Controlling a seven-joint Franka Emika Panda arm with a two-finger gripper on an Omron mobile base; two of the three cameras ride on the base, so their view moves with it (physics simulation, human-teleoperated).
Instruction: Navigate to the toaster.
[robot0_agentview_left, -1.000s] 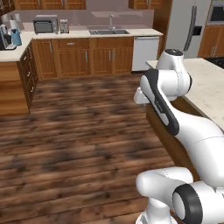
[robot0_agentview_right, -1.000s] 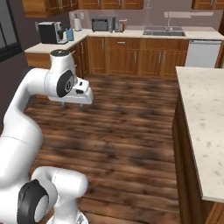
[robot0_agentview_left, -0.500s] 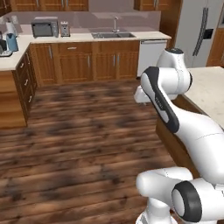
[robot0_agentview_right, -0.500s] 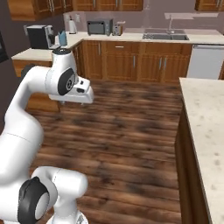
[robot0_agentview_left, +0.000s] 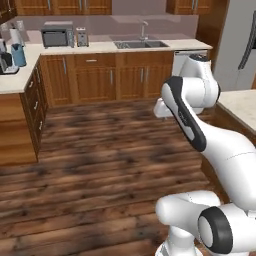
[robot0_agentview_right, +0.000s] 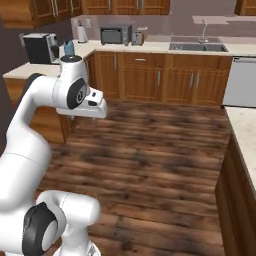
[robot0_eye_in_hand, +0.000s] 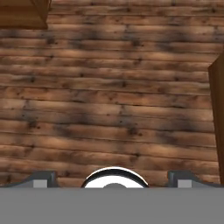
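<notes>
The toaster (robot0_agentview_left: 82, 36) is a small box with orange-brown sides and a silver top, standing on the back counter just right of a dark toaster oven (robot0_agentview_left: 57, 36). From the right base, the toaster (robot0_agentview_right: 138, 36) appears in the same spot beside the oven (robot0_agentview_right: 116, 35). My arm is folded high over the wooden floor, far from the counter. My gripper (robot0_eye_in_hand: 112, 179) points down at bare floorboards; its fingertips (robot0_eye_in_hand: 43, 178) stand wide apart, open, with nothing between them.
A sink (robot0_agentview_left: 140, 44) and a white dishwasher (robot0_agentview_left: 186, 57) lie right of the toaster. The left counter (robot0_agentview_left: 15, 82) carries a coffee machine (robot0_agentview_right: 40, 48) and a blue jug (robot0_agentview_left: 19, 54). An island counter (robot0_agentview_right: 245, 130) and a fridge (robot0_agentview_left: 242, 45) flank my right. Wood floor (robot0_agentview_left: 100, 150) stretches ahead.
The whole picture has shifted: the base has moved, and the back counter with the toaster now sits nearer and further right. The arm keeps the same folded pose.
</notes>
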